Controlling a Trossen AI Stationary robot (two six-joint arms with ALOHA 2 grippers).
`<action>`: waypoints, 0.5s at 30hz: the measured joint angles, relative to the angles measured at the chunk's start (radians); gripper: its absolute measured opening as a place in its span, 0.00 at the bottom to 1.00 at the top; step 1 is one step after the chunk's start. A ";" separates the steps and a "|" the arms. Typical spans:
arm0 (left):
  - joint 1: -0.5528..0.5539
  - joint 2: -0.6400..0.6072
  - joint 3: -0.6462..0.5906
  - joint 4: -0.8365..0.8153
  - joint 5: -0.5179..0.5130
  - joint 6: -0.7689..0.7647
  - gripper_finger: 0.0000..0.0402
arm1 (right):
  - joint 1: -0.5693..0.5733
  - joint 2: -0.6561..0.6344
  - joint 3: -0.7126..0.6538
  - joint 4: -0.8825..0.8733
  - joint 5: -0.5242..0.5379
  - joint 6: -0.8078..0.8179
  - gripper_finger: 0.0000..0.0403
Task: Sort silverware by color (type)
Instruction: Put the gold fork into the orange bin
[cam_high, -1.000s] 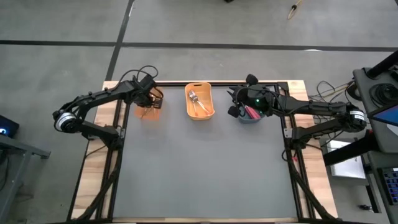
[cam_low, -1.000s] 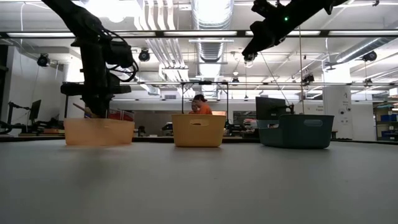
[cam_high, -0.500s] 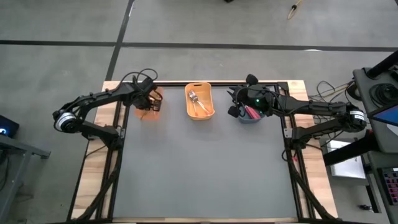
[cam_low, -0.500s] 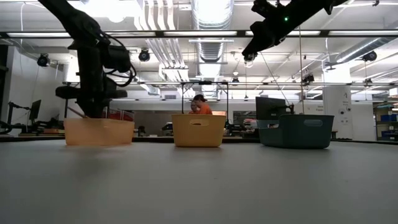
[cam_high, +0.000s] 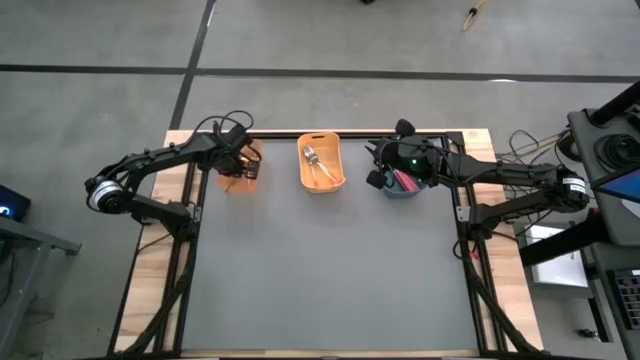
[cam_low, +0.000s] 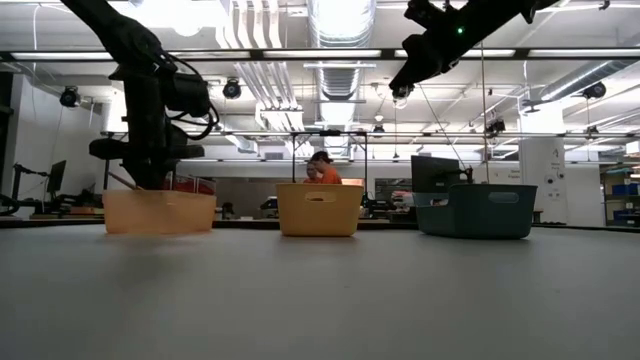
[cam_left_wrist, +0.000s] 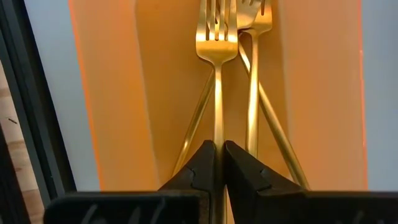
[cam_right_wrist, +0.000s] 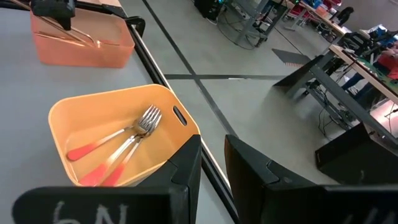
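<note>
My left gripper (cam_left_wrist: 219, 149) hangs over the translucent orange bin (cam_high: 238, 184) at the table's far left and is shut on a gold fork (cam_left_wrist: 216, 74). Other gold forks (cam_left_wrist: 254, 93) lie crossed on the bin floor beside it. My right gripper (cam_right_wrist: 212, 162) is nearly shut and holds nothing. It hovers high (cam_low: 400, 88) near the dark blue-grey bin (cam_high: 400, 188), where red-pink handles (cam_high: 405, 180) show. The yellow bin (cam_high: 304, 170) between them holds silver-tined forks with coral handles (cam_right_wrist: 118, 142). My left gripper pinches the gold fork's handle (cam_left_wrist: 217, 134) between its two fingers. The fork runs on in line with the fingers, tines farthest from them and down inside the orange bin. I cannot tell whether the tines rest on the bin floor.
The three bins stand in a row along the table's far edge (cam_low: 160, 212) (cam_low: 320, 210) (cam_low: 475, 210). The grey mat (cam_high: 320, 270) reaches from them to the near edge. A person in orange (cam_low: 322, 170) is in the room behind the yellow bin.
My left gripper has shifted slightly toward the table's left over the orange bin, then stayed still. My right arm has not moved.
</note>
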 joint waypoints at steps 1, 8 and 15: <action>0.000 0.000 0.000 0.001 0.000 0.000 0.02 | 0.000 0.000 0.000 0.000 0.000 0.000 0.16; 0.000 0.000 0.000 0.003 0.000 0.000 0.03 | 0.000 0.000 0.000 0.000 0.000 0.000 0.16; 0.000 0.000 0.000 0.004 -0.001 0.000 0.08 | 0.000 0.000 0.000 -0.001 0.000 0.000 0.16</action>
